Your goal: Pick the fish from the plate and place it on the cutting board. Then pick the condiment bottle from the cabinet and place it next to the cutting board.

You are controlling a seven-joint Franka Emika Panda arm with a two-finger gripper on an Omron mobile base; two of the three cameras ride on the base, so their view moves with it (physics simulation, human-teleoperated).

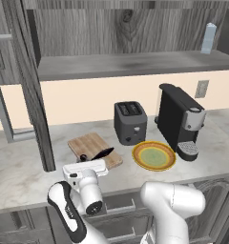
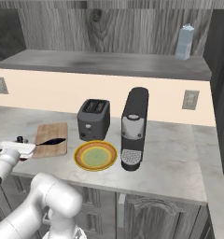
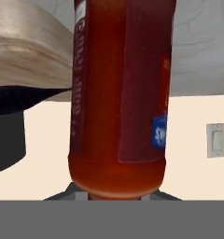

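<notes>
My gripper (image 1: 84,163) hangs low over the counter at the near edge of the cutting board (image 1: 90,143), shut on the dark-red condiment bottle (image 3: 118,93). In the hand view the bottle stands right in front of the camera between the fingers. The slim dark fish (image 1: 103,153) lies on the board's near right part, also seen as the fish (image 2: 52,141) on the cutting board (image 2: 51,130). Right of the board sits the yellow-rimmed plate (image 1: 138,160), with nothing on it. Above the counter is the grey wood-grain cabinet (image 1: 126,28) with its open shelf.
A dark toaster (image 1: 130,122) stands behind the plate and a black coffee machine (image 1: 181,121) to its right. A pale blue-white bottle (image 1: 208,38) stands on the shelf's right end. A grey cabinet door hangs open above the counter left of the board.
</notes>
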